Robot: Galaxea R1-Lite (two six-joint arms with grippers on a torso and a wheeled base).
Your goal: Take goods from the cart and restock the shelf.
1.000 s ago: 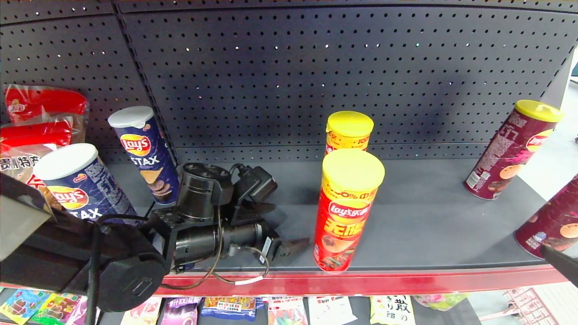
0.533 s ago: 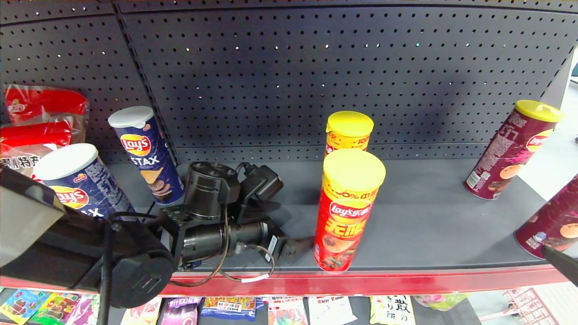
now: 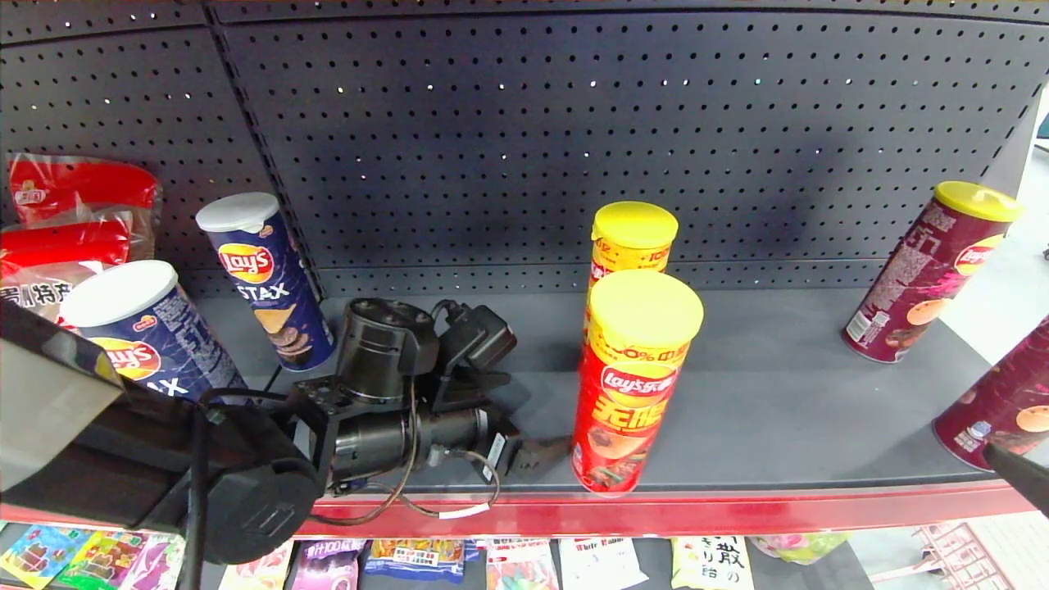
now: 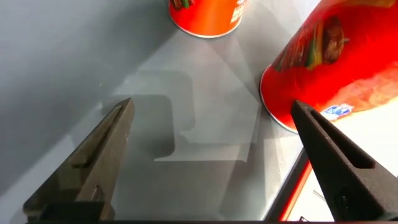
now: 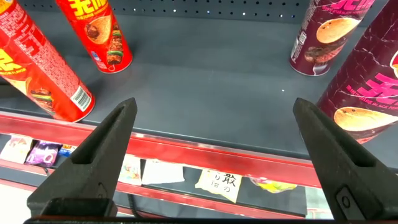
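Observation:
My left gripper (image 3: 537,452) lies low on the grey shelf (image 3: 778,393), open, with its tip against the base of the front red chip can (image 3: 635,385). The left wrist view has that can (image 4: 336,56) beside one finger (image 4: 339,162), outside the open left gripper (image 4: 211,106), with bare shelf between the fingers. A second red can (image 3: 633,238) stands behind the first. My right gripper (image 5: 212,102) hangs open in front of the shelf's red edge (image 5: 186,152), holding nothing, with the two red cans (image 5: 37,68) off to one side.
Two blue cans (image 3: 262,279) and red snack bags (image 3: 74,213) fill the shelf's left end. Two maroon cans (image 3: 934,270) stand at the right end. Bare shelf lies between the red and maroon cans. Packets (image 3: 516,561) line the shelf below.
My left gripper has slid a little to the right, up to the front red can's base. That can's top has shifted slightly right.

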